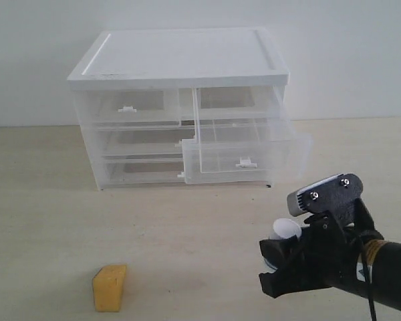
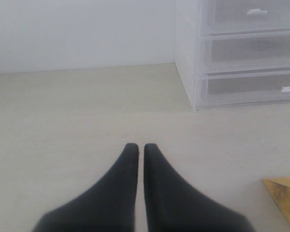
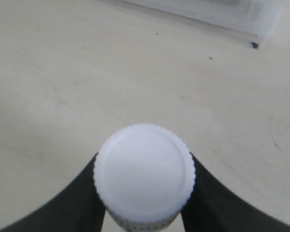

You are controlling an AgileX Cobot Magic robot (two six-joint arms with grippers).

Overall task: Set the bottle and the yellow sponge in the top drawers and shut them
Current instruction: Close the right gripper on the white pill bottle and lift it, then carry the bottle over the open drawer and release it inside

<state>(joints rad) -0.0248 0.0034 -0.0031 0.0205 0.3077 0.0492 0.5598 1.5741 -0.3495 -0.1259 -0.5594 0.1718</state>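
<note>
My right gripper (image 1: 274,266) is shut on the bottle (image 1: 285,231) at the front right of the table; only the white cap shows above the black fingers. In the right wrist view the ribbed cap of the bottle (image 3: 144,171) fills the gap of the right gripper (image 3: 144,166). The yellow sponge (image 1: 110,287) lies on the table at the front left, and its corner (image 2: 285,198) shows beside my left gripper (image 2: 140,147), which is shut on nothing. The top right drawer (image 1: 244,157) is pulled out; the top left drawer (image 1: 130,107) is closed.
The clear plastic cabinet (image 1: 180,60) with a white top stands at the back of the table, near a white wall. Its two full-width lower drawers (image 2: 251,87) are closed. The open drawer juts out toward the right arm.
</note>
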